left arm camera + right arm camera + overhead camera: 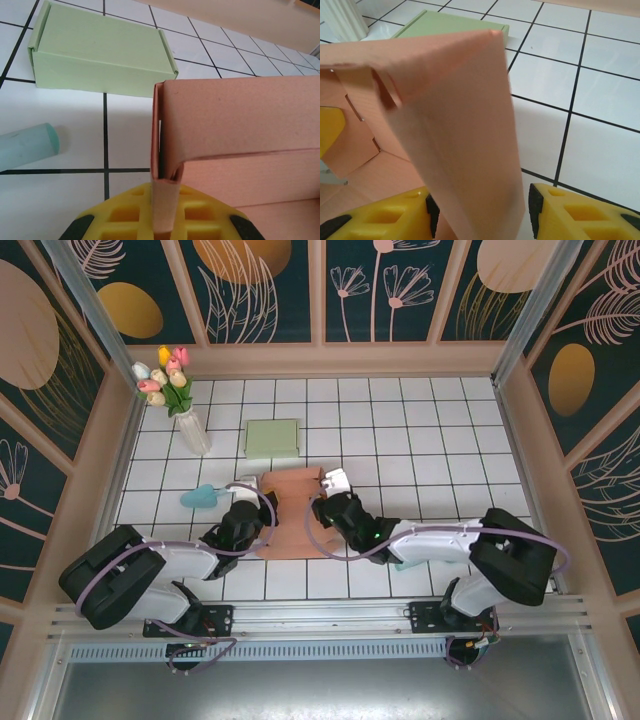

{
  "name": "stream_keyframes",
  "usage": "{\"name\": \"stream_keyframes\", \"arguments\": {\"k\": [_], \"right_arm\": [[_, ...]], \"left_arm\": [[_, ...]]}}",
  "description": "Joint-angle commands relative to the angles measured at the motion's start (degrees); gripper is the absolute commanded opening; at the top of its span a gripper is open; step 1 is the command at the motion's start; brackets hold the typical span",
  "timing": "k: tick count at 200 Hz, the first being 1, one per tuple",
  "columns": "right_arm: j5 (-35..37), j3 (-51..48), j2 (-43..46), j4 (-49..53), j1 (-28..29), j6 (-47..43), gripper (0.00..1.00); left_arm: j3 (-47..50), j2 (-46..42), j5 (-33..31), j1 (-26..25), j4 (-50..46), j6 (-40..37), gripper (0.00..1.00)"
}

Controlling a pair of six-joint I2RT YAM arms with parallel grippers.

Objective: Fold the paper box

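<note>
The paper box (pixel 293 523) is salmon-pink card, partly folded, lying mid-table between both arms. My left gripper (pixel 262 502) is at its left side. In the left wrist view that gripper (pixel 165 202) is shut on the doubled-over left wall of the paper box (pixel 235 120), which stands upright between the yellow fingers (pixel 125 215). My right gripper (pixel 322 508) is at the box's right side. Its jaws (pixel 480 210) are open around a raised flap of the paper box (pixel 465 125). A narrow gap shows between the flap and the right finger (pixel 580 212).
A folded pale green box (pixel 272 438) (pixel 100 50) (pixel 450 25) lies just beyond the pink one. A teal scoop (pixel 200 497) (pixel 27 145) lies to the left. A white vase of tulips (pixel 190 425) stands at the back left. Wooden walls ring the tiled table (pixel 440 450).
</note>
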State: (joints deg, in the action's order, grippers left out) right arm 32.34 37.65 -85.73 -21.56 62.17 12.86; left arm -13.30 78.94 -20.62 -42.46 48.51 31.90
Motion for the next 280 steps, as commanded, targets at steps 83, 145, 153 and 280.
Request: {"name": "stream_keyframes", "arguments": {"k": [83,145,153,280], "right_arm": [[24.8,7.5,-9.7,5.8,2.3,9.0,0.21],[37.5,16.1,-16.9,29.1,2.6,28.0,0.16],[36.0,16.1,-17.1,27.5,2.7,26.6,0.16],[9.3,7.3,-8.9,0.9,2.1,6.7,0.45]], "left_arm": [[-1.9,-2.6,-5.0,-0.8,-8.0,9.3,0.0],[-2.4,-2.7,-7.5,-1.8,-9.8,13.7,0.0],[-2.5,-2.5,-7.7,-1.8,-9.9,13.8,0.0],[-6.5,5.2,-7.8,-1.8,-10.9,14.5,0.0]]}}
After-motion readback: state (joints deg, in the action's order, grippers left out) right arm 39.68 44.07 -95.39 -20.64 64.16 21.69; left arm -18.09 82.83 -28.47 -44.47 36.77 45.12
